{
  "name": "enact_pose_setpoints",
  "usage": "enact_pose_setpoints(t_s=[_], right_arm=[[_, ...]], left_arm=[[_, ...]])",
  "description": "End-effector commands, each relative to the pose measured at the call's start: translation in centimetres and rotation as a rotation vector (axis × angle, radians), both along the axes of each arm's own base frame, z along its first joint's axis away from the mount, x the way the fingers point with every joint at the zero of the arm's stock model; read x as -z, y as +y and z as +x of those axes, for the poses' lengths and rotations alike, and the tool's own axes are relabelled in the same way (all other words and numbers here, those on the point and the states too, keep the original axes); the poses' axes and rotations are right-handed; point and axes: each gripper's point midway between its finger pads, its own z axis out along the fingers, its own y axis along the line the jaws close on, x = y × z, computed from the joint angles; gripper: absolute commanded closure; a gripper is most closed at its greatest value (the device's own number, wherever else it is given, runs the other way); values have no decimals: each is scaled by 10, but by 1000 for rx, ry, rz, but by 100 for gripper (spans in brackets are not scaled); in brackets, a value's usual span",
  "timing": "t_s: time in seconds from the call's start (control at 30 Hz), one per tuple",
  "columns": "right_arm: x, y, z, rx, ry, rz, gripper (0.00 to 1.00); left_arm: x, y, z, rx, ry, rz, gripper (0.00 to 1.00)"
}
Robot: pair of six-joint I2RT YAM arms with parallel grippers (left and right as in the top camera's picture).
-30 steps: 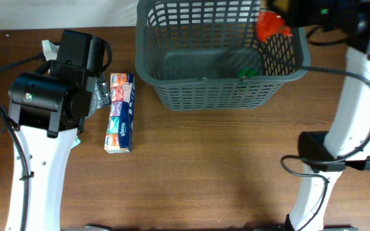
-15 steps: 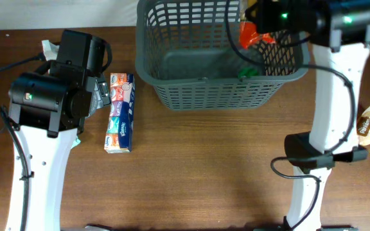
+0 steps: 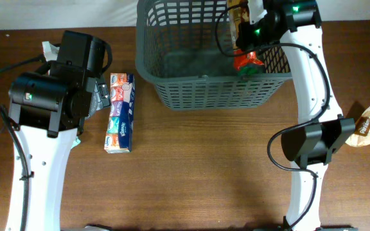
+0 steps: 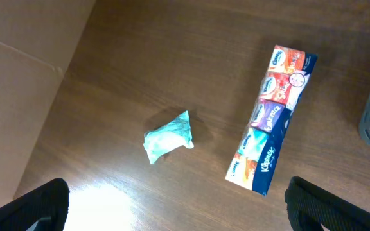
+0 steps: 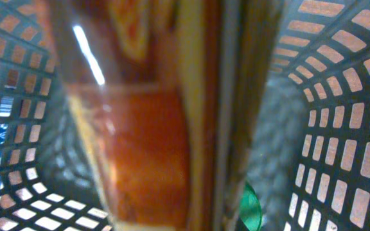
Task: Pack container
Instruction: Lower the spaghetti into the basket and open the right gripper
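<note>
The container, a large dark grey lattice basket, stands at the back centre of the table. My right gripper is inside its right half, shut on an orange-red snack packet that hangs down toward the floor of the basket. In the right wrist view the packet fills the middle, blurred, with the basket walls around it; the fingers are hidden. A small green item lies in the basket. My left gripper is open and empty above the table, left of the basket.
A long multi-pack of tissues lies left of the basket, also in the left wrist view. A crumpled teal wrapper lies beside it. A brown snack packet lies at the table's right edge.
My right gripper has swung left and down into the basket with the orange-red packet, which now hangs lower near the green item. The left arm has not moved.
</note>
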Motion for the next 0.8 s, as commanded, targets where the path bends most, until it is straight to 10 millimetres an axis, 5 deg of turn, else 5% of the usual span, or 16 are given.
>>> enact_pose_setpoints(t_s=[0.0,0.23,0.77], right_arm=[[7,0,-6,-3,15,-24,96],[29,-1,-12,-4,72,-33,96],[30,0,-16,-8,90,-25,96]], left_arm=[[-2,2,-2,-14,-9,-10,0],[-2,2,-2,-13,-9,-10,0],[-2,2,-2,-14,-9,-10,0]])
